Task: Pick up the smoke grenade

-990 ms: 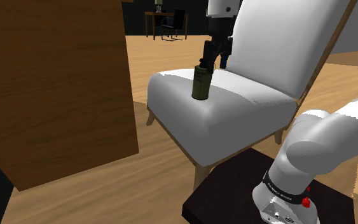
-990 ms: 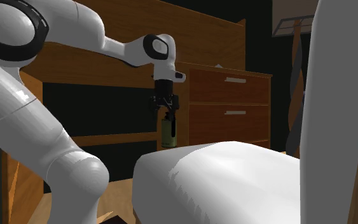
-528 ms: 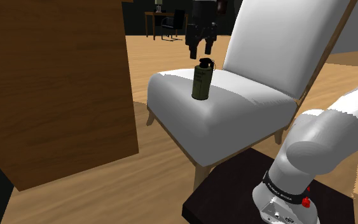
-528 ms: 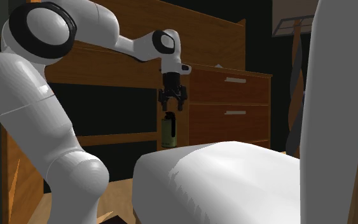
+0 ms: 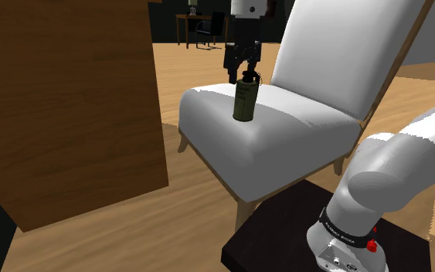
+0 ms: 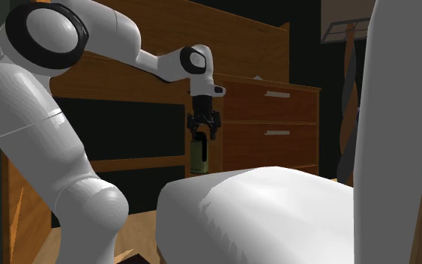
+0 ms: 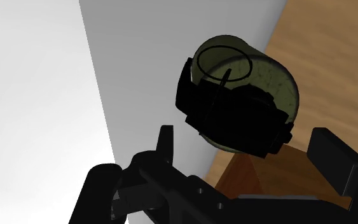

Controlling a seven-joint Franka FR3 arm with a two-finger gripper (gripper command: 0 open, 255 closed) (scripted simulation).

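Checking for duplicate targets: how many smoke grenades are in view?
1. The olive grenade stands upright on the white armchair seat, directly beneath the open claw. More could hide behind the chair back.

The shoulder camera sits beside the stand (image 5: 277, 232), looking down across the white armchair (image 5: 285, 131). The second exterior camera crouches low at cushion height, seemingly close to the arm's base, facing a wooden dresser (image 6: 276, 112). The wrist camera hangs close above the smoke grenade (image 7: 241, 102), which all three views share.
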